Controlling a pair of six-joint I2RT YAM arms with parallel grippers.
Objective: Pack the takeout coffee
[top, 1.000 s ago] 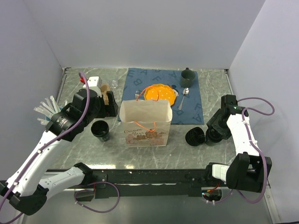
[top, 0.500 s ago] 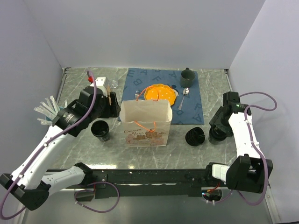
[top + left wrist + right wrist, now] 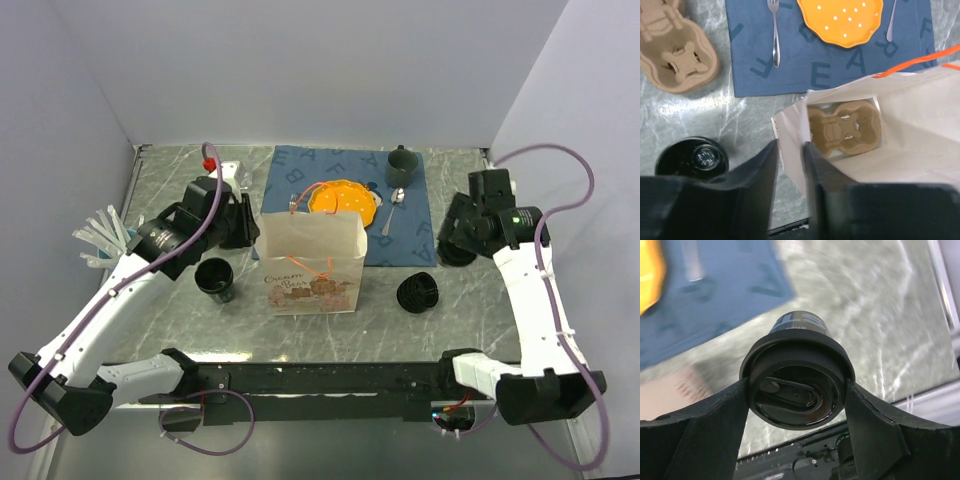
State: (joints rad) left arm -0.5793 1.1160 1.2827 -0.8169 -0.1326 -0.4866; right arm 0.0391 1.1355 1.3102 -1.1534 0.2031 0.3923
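Note:
The takeout coffee (image 3: 456, 250), a black cup with a lid on, hangs above the table at the right, and my right gripper (image 3: 462, 235) is shut on it. In the right wrist view both fingers press the sides of the coffee's lid (image 3: 795, 395), with the right gripper (image 3: 796, 384) round it. The white paper bag (image 3: 310, 270) stands open in the middle. My left gripper (image 3: 790, 147) straddles the bag's left wall (image 3: 790, 125), its jaws narrowed with a gap still showing. A brown cup carrier (image 3: 845, 127) lies inside the bag.
An open black cup (image 3: 215, 278) stands left of the bag; a loose ribbed black lid (image 3: 418, 292) lies to its right. Behind are a blue mat (image 3: 410, 235) with an orange plate (image 3: 345, 197), spoon (image 3: 397, 205), fork (image 3: 774, 30) and green mug (image 3: 401, 165). Another carrier (image 3: 675, 50) and a cup of straws (image 3: 100, 235) sit left.
My right gripper has lifted the coffee off the table by its lid and carried it back. My left gripper moved right to the bag's left wall and its jaws narrowed.

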